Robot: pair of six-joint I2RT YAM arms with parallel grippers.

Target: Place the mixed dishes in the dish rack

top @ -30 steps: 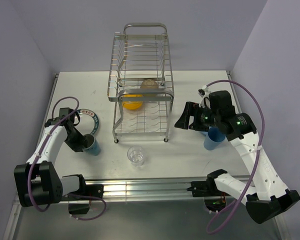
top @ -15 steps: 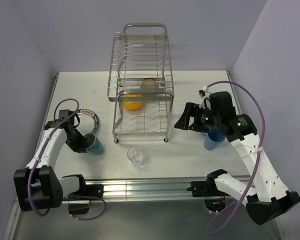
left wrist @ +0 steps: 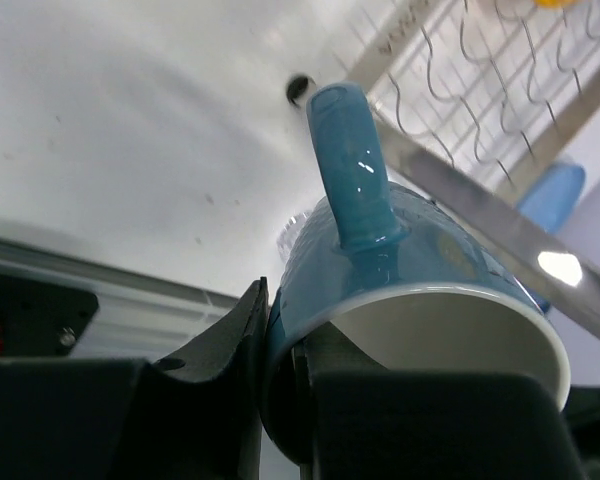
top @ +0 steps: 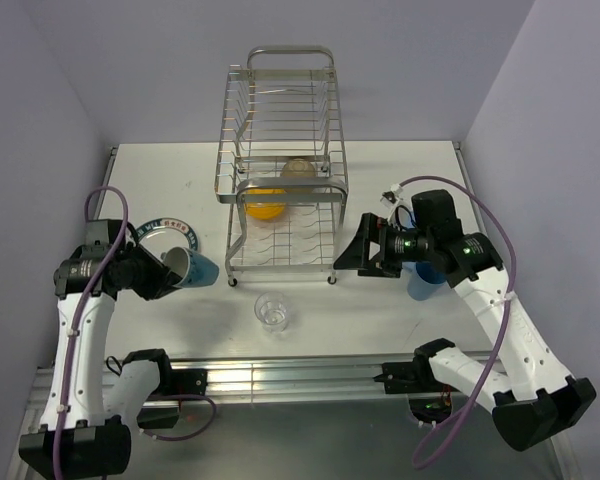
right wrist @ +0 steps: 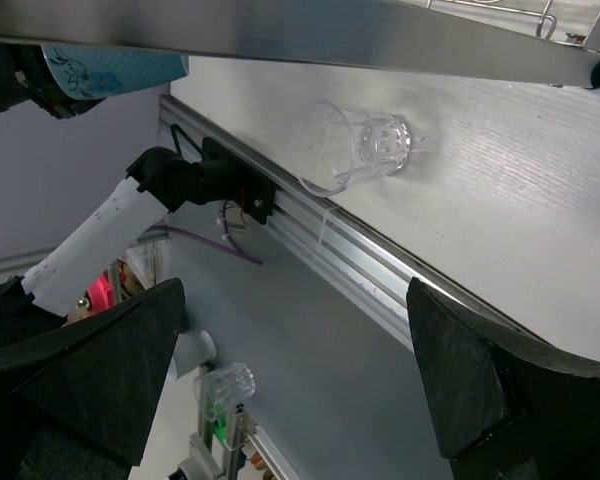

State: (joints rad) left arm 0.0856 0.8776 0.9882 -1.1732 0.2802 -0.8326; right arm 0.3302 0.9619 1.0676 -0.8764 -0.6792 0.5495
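Lifted off the surface [top: 400,170] since a second ago, the teal-and-white mug [top: 192,267] now hangs tipped on its side, left of the near end of the dish rack [top: 285,150]. Its white mouth is turned back toward the left arm and its base toward the rack. The left tool [top: 163,272] pinches the mug's rim, one finger [left wrist: 235,335] on the teal outside and the other inside the mouth. The handle [left wrist: 348,160] rises on the mug's upper side in the left wrist view.

Just behind the mug, also left of the rack, the white plate with green patterned rim [top: 170,230] lies flat, and more of it shows than before. The right tool [top: 364,256] has slid closer to the rack's near right foot, fingers spread wide and holding nothing. The blue cup [top: 427,278] stands right of the rack, partly hidden behind that arm. The clear glass [top: 272,311] stands upright in front of the rack's near end. The yellow-orange bowl [top: 265,204] sits in the rack's lower tier. Lettering on a rack bar [left wrist: 400,35] is too blurred to read.
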